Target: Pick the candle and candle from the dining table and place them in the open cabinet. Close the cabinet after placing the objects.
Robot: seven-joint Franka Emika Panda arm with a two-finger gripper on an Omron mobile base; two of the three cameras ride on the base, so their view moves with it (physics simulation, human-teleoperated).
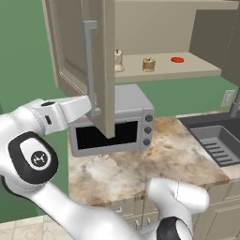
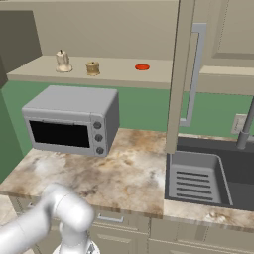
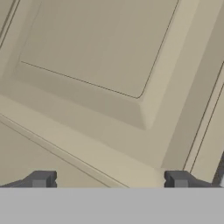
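With fingers spread wide, I push my gripper point(image 3: 109, 180) flat against the beige panelled cabinet door point(image 1: 104, 70), centre frame, pressing steadily.

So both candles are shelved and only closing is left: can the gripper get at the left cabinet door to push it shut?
Probably yes. The gripper is open and faces the door panel up close with nothing between them, near the door's lower edge beside the handle.

Beige panelled cabinet door point(image 3: 100, 57) right up close, its recessed panel slanting across; the gripper point(image 3: 109, 180) spread wide, both dark fingertips point(image 3: 41, 179) just beneath the door's frame.
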